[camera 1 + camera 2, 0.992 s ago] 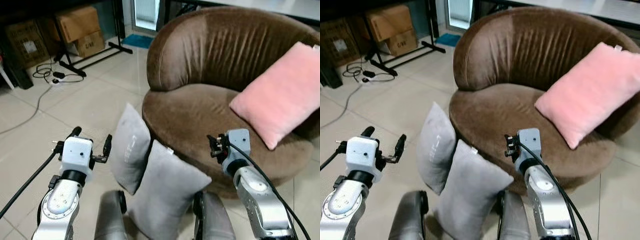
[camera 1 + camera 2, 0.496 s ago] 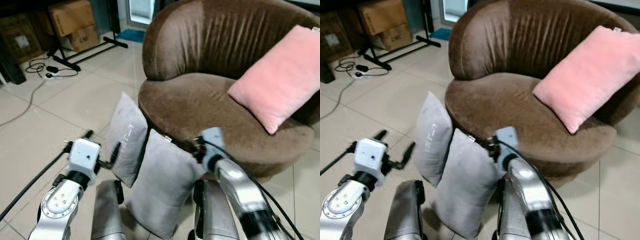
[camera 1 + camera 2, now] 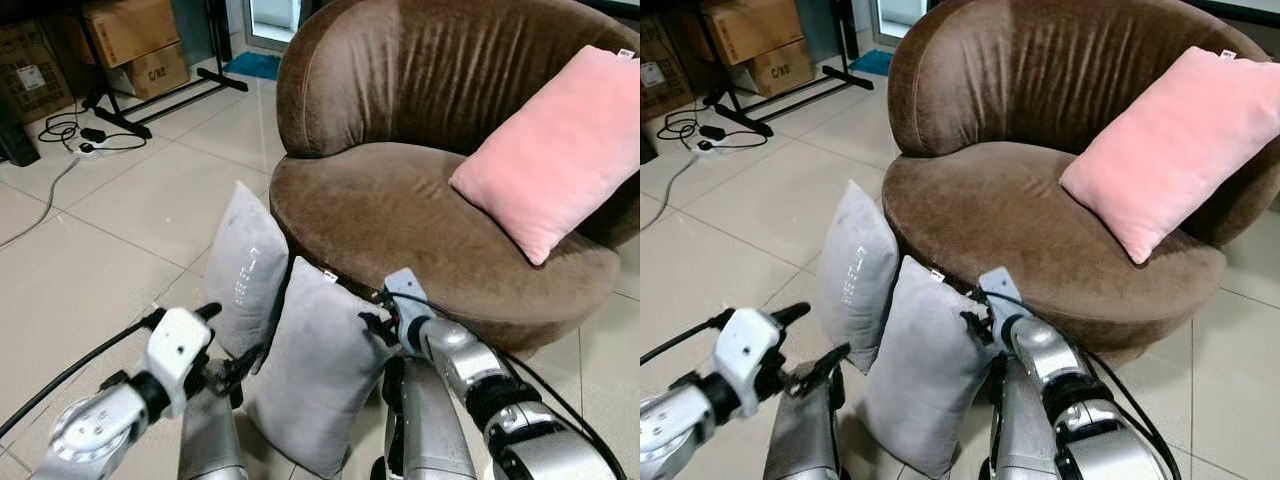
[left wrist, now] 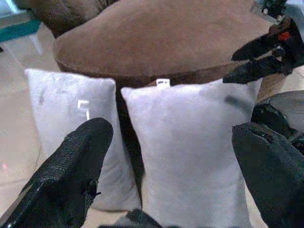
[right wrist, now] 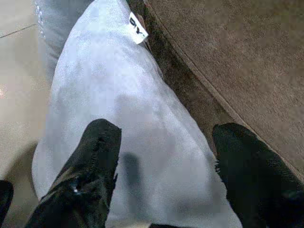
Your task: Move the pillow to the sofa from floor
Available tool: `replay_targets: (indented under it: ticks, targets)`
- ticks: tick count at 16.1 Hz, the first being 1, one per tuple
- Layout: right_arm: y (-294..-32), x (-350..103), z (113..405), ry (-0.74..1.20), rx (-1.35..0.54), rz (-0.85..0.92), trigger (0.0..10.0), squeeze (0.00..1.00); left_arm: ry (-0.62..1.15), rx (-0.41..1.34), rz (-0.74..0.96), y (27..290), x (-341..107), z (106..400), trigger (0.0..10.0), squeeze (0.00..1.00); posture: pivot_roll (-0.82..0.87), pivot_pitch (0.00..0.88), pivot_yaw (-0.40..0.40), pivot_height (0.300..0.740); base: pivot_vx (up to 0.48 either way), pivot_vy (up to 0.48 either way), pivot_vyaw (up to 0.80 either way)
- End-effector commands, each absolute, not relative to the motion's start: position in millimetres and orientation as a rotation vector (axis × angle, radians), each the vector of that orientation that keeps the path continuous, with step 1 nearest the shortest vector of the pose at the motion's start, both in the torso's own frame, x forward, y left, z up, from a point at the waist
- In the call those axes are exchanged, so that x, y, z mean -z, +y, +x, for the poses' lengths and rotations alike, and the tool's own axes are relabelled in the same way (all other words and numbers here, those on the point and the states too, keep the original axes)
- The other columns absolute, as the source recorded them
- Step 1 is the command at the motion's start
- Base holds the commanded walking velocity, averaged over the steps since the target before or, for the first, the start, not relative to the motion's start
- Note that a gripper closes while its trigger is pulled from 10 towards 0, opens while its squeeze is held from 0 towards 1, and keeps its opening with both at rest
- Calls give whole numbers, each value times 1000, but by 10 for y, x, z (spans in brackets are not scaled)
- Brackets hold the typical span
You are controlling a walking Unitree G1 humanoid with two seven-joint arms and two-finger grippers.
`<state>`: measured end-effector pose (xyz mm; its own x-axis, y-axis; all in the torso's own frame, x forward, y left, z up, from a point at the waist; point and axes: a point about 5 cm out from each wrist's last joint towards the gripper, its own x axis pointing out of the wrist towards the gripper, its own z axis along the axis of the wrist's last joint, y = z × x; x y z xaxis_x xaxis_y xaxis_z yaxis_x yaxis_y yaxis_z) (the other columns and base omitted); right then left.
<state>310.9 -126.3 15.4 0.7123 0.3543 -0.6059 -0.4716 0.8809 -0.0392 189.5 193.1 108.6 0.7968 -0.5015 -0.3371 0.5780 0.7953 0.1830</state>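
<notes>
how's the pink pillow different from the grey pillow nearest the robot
The pink pillow lies on the sofa seat, leaning against its backrest; the near grey pillow stands on the floor against the sofa's front. The pink one has no gripper near it; the grey one sits between both open grippers. Both are soft and rectangular.

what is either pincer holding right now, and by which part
Nothing is held yet. Both are open: the right pincer straddles the near grey pillow's top corner, and the left pincer is beside its other edge.
</notes>
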Motion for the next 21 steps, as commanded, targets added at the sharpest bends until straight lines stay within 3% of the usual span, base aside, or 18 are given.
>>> replay_targets:
  ticks: [1, 4, 5, 6, 14, 18, 19, 20, 21]
  targets:
    - [-1284, -184, 3162, 611, -407, -181, 10000, 1000, 283, 593, 296, 1985, -1153, 1861, 10000, 0, 136, 51, -32, 463, 0, 0, 0]
    - [-1307, -185, 3205, 622, -338, -159, 10000, 1000, 303, 605, 298, 2011, -1189, 1800, 10000, 0, 152, 78, -32, 463, 0, 0, 0]
    - [-1322, -188, 3222, 627, -295, -135, 10000, 278, 310, 614, 298, 2009, -1220, 1760, 10000, 0, 174, 100, -35, 463, 0, 0, 0]
    - [-1341, -201, 3243, 626, -249, -98, 10000, 0, 313, 621, 299, 2014, -1256, 1728, 10000, 0, 192, 116, -37, 463, 0, 0, 0]
    - [-1470, -112, 3186, 672, -55, 143, 10000, 0, 388, 608, 308, 2159, -1463, 1416, 10000, 0, 279, 211, -21, 463, 0, 0, 0]
    - [-1361, -90, 3163, 662, -55, 306, 10000, 0, 412, 602, 304, 2175, -1522, 1314, 10000, 0, 302, 222, -14, 463, 0, 0, 0]
    - [-1272, -81, 3148, 658, -96, 326, 7569, 0, 414, 603, 303, 2172, -1542, 1301, 10000, 0, 308, 218, -10, 463, 0, 0, 0]
    - [-1233, -77, 3141, 652, -105, 354, 2275, 0, 416, 604, 303, 2172, -1554, 1299, 10000, 0, 310, 216, -9, 463, 0, 0, 0]
    - [-1222, -74, 3137, 651, -100, 374, 549, 0, 417, 606, 301, 2172, -1561, 1303, 10000, 0, 310, 216, -9, 463, 0, 0, 0]
